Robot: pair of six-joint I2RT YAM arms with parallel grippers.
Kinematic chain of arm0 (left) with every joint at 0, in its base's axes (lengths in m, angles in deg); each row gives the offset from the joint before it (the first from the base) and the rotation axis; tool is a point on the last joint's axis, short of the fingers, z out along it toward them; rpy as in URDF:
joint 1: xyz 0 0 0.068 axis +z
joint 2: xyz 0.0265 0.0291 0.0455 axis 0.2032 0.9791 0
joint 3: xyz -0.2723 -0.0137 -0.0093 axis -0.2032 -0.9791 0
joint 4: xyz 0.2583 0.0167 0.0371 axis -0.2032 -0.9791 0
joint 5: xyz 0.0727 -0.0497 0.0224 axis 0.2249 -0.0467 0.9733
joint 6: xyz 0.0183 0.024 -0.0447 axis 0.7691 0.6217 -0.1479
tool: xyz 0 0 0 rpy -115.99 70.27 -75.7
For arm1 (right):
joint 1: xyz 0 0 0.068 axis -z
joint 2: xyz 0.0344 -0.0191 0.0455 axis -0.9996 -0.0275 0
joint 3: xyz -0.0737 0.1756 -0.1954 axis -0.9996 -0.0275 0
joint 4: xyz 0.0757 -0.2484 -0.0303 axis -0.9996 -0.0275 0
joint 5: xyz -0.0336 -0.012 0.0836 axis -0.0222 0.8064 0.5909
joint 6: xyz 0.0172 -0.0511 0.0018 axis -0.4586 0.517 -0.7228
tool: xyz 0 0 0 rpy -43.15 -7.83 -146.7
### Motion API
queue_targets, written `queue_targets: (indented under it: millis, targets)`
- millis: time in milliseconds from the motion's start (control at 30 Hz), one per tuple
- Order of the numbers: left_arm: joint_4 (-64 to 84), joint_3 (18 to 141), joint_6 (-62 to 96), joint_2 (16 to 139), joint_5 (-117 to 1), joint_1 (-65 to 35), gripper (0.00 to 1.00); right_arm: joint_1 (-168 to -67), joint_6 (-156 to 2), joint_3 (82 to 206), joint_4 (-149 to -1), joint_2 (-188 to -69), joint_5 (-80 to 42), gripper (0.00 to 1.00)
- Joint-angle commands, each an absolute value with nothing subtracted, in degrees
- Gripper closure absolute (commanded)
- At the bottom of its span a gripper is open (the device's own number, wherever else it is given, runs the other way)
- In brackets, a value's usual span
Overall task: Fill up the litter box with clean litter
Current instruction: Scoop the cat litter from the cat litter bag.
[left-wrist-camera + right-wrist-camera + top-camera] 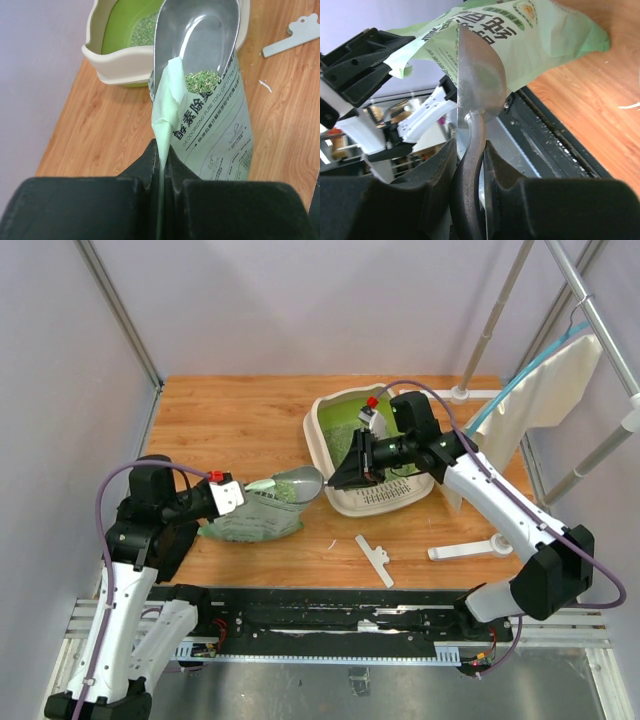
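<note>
Left end effector (162,167) clamps one bag (215,135); right end effector (469,150) clamps one scoop (480,80).

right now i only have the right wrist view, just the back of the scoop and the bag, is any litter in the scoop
Observer: Only a small heap of clean litter sits in the scoop, right at the mouth of the bag. Most of the bowl is bare metal.
Operator: ok where's the litter box from there
Observer: In the top view the litter box stands to the right of the bag and a little farther back.
Operator: anything in it yet
Observer: Yes, a patch of clean litter lies on part of its green floor. The rest of the floor is bare.
</note>
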State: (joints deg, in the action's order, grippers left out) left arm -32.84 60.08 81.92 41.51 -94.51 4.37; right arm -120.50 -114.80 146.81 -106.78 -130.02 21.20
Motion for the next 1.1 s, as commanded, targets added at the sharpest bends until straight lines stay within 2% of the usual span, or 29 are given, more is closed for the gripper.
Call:
queue_targets:
  millis: [0, 133, 267, 467, 933, 1067]
  targets:
    - [-18.7, 60.6, 80.8, 38.1, -97.1, 4.2, 0.99, -117.5, -126.9, 138.8, -89.0, -126.1, 30.3, 0.99]
    - [-17.5, 59.4, 80.1, 37.1, -96.4, 4.2, 1.0, -116.6, -130.2, 134.3, -83.5, -124.1, 30.3, 0.99]
    - [-12.4, 57.1, 76.7, 36.0, -96.9, 4.2, 0.99, -117.9, -137.7, 128.9, -70.6, -124.2, 30.1, 0.99]
    - [-11.6, 56.1, 75.8, 34.0, -94.9, 4.2, 0.99, -112.2, -136.2, 123.5, -73.3, -119.1, 30.1, 0.99]
    - [-6.4, 54.1, 72.0, 33.3, -96.6, 4.2, 0.99, -114.0, -134.1, 123.9, -75.7, -120.1, 30.8, 0.99]
    - [-6.5, 53.6, 72.1, 32.8, -94.9, 4.2, 1.0, -111.3, -129.2, 124.9, -82.7, -116.9, 28.6, 0.99]
